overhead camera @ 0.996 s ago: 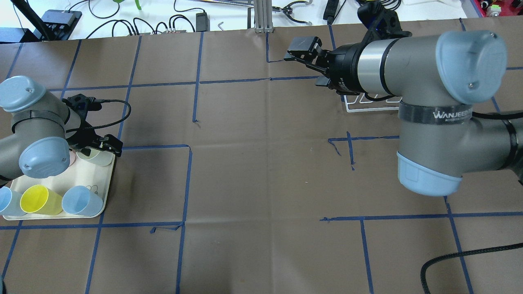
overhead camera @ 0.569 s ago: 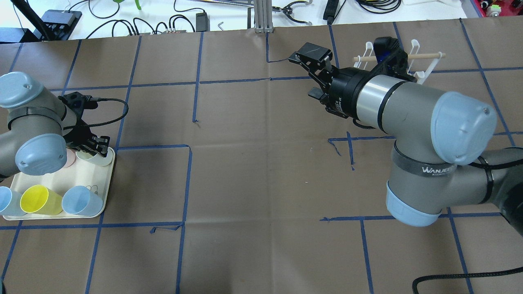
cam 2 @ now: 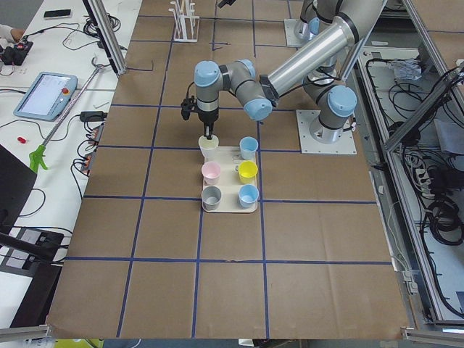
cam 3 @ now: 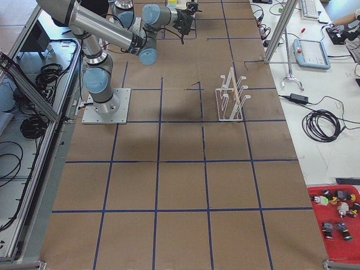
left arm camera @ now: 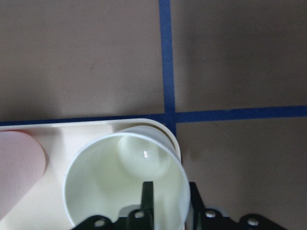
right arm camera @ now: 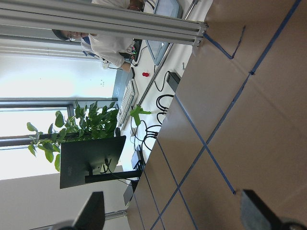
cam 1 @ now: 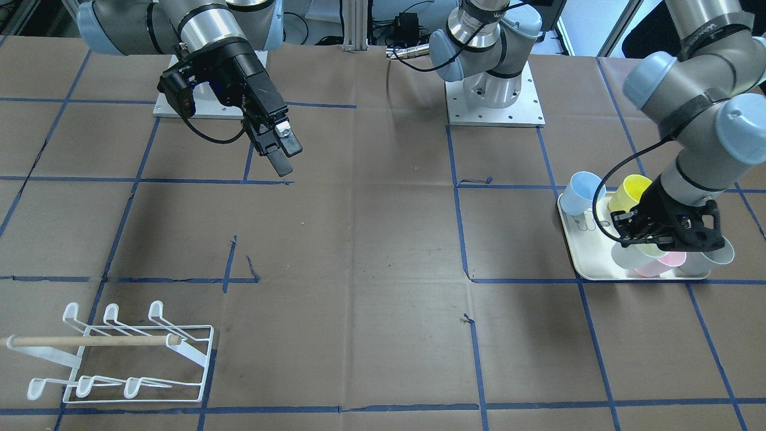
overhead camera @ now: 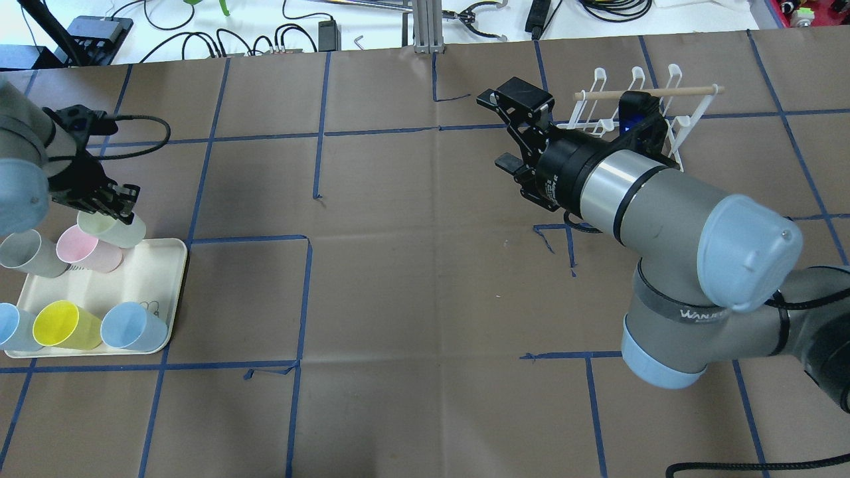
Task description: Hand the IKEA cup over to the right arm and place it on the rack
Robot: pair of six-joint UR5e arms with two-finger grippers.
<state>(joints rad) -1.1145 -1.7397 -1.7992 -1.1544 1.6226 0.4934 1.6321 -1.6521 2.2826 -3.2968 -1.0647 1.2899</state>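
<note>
Fingers of the left gripper are clamped on the thin rim of a pale green plastic cup. One finger reaches down inside the smooth, glossy bowl and the other presses the outer wall. The cup is a round, tapered tumbler with its mouth up. It is over the far corner of the cream tray, and its base hangs clear of the tray.

The tray is a shallow rectangle with rounded corners and a raised lip. A pink cup stands on it just beside the green one, and a grey cup stands past the pink one. Along the tray's opposite edge a yellow cup stands between two light blue cups. All share the same tapered shape.

Well apart from the tray, the right gripper hangs above the worktop, which is matte brown paper, creased and gridded with blue tape. Its flat black fingers are spread wide.

The rack stands well short of the end of the worktop farthest from the tray. It is thin white wire bent into two rows of looped prongs, with a round, pale wooden dowel across it.
</note>
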